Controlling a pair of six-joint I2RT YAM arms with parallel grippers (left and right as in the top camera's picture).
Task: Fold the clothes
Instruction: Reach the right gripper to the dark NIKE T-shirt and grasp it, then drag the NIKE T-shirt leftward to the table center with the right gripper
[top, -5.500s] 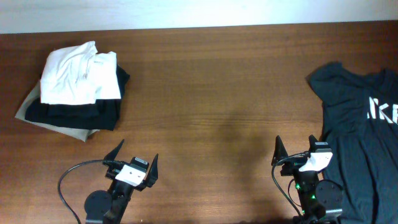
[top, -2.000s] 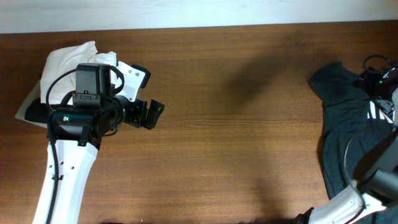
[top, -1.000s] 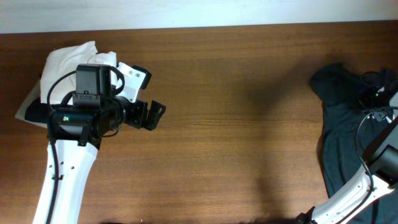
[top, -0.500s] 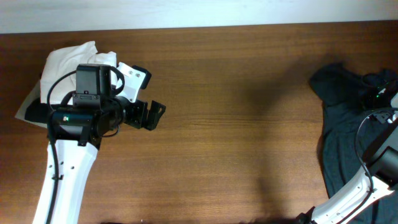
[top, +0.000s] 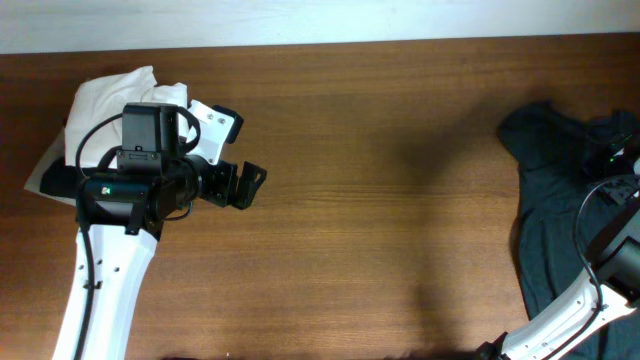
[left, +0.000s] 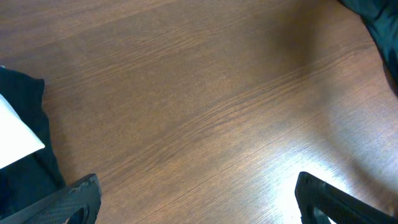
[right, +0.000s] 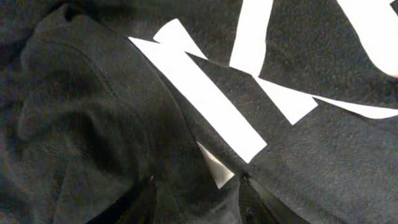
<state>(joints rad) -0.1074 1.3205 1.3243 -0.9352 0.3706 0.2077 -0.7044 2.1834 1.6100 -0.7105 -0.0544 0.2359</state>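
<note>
The clothes, a black T-shirt (top: 550, 200), lie spread at the table's right end and run off the right edge. My right gripper (top: 603, 152) is down on the shirt's upper chest. In the right wrist view its fingers stand apart, with a raised fold of the dark fabric (right: 93, 93) and a corner of the white lettering (right: 205, 106) between them; the fingertips (right: 249, 193) rest on the cloth. My left gripper (top: 250, 186) hovers wide open over bare wood left of centre, nothing between its fingers (left: 81, 199). A bit of the shirt (left: 382, 18) shows far off in the left wrist view.
A pile of folded clothing sits at the far left: a white garment (top: 120, 120) on black cloth (top: 120, 185), over a beige cloth (top: 45, 170). The left arm (top: 110, 260) reaches up from the front edge beside it. Bare wood (top: 400, 200) separates the pile and the shirt.
The right gripper's jaws are closing on the shirt, and the gripper shifted slightly over the last second. The left arm has risen and moved across, then stayed still.
</note>
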